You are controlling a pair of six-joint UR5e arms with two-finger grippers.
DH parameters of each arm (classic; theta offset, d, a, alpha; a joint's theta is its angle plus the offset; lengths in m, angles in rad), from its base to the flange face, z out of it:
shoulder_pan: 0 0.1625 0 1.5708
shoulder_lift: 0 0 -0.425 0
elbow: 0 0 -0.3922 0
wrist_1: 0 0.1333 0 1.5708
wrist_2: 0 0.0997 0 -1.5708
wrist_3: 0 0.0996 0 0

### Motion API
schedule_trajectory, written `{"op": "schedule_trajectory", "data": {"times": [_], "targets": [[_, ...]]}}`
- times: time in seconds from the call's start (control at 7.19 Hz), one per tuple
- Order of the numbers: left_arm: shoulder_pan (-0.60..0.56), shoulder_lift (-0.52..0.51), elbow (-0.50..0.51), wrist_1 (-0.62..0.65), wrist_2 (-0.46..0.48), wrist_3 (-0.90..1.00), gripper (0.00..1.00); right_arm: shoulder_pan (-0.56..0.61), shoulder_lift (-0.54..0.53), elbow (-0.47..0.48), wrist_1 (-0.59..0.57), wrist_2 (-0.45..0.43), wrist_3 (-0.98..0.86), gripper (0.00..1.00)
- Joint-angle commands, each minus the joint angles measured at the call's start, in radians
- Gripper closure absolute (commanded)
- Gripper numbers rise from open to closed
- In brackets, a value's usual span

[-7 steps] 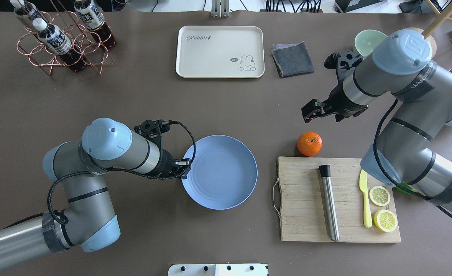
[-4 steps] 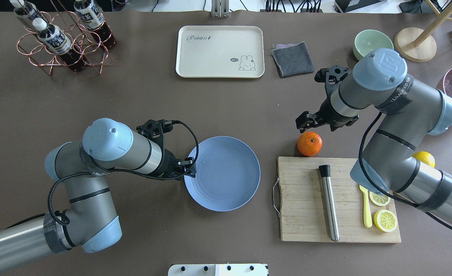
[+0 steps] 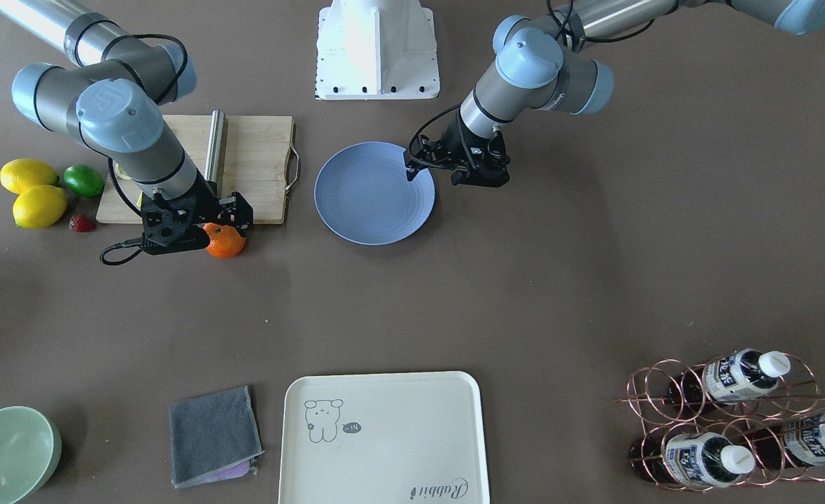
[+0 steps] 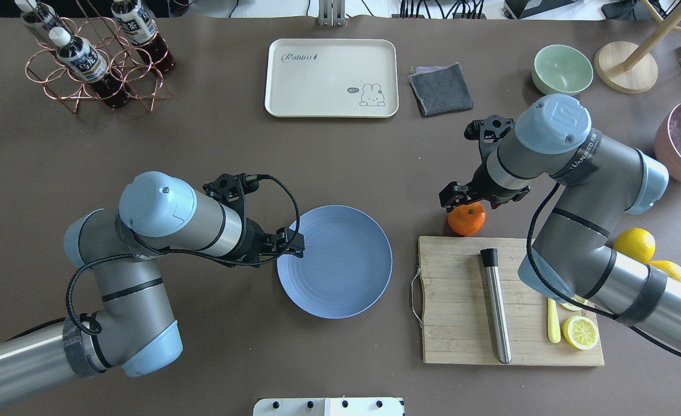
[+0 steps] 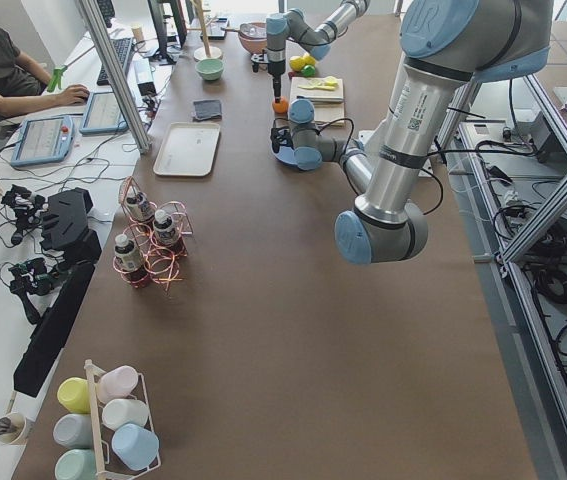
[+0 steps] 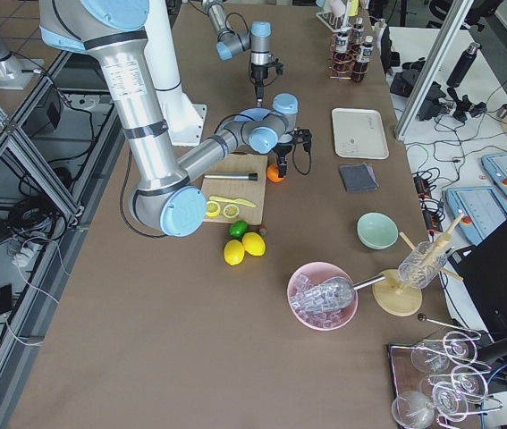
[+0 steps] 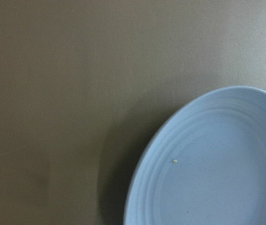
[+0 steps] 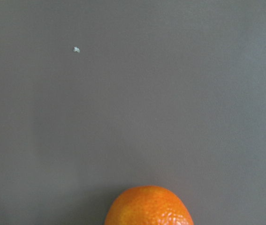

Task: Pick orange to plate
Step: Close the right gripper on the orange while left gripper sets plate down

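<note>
The orange (image 4: 467, 221) sits on the brown table just beyond the cutting board's far left corner; it also shows as the orange (image 3: 227, 243) and at the bottom edge of the right wrist view as the orange (image 8: 149, 207). My right gripper (image 4: 460, 199) hovers directly over its far side, pointing down, open, nothing between its fingers. The periwinkle plate (image 4: 346, 277) lies at the table's middle, empty. My left gripper (image 4: 294, 242) hangs over the plate's left rim; the plate (image 7: 217, 178) fills that wrist view's lower right, and no fingers show, but it is open and empty.
A bamboo cutting board (image 4: 456, 312) holds a steel rod (image 4: 496, 306), a yellow knife (image 4: 553, 323) and lemon halves (image 4: 580, 332). Whole lemons (image 4: 635, 242) lie behind my right arm. Farther back are a cream tray (image 4: 331, 78), grey cloth (image 4: 441, 88), green bowl (image 4: 562, 68) and bottle rack (image 4: 92, 58).
My right arm moved down, lowering its gripper over the orange. The left gripper opened and rose slightly over the plate's rim, and the plate shifted slightly right.
</note>
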Motion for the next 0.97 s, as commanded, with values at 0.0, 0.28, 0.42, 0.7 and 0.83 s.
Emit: {"op": "schedule_trajectory", "data": {"times": [0.0, 0.28, 0.42, 0.7, 0.83], "targets": [[-0.004, 0.0, -0.008, 0.002, 0.0, -0.001, 0.02, -0.017, -0.008, -0.023, 0.028, -0.001, 0.006, 0.0], [-0.004, 0.0, -0.009, 0.002, 0.0, -0.002, 0.02, -0.02, -0.007, -0.022, 0.027, -0.001, 0.008, 0.17], [-0.004, 0.0, -0.012, 0.002, 0.0, -0.002, 0.02, -0.02, -0.007, -0.022, 0.027, -0.001, 0.016, 0.45], [-0.066, 0.015, -0.059, 0.013, -0.026, 0.007, 0.02, -0.022, 0.004, -0.006, 0.018, 0.005, 0.017, 1.0], [-0.14, 0.053, -0.061, 0.011, -0.091, 0.031, 0.02, -0.022, 0.053, 0.01, 0.003, 0.005, 0.069, 1.0]]}}
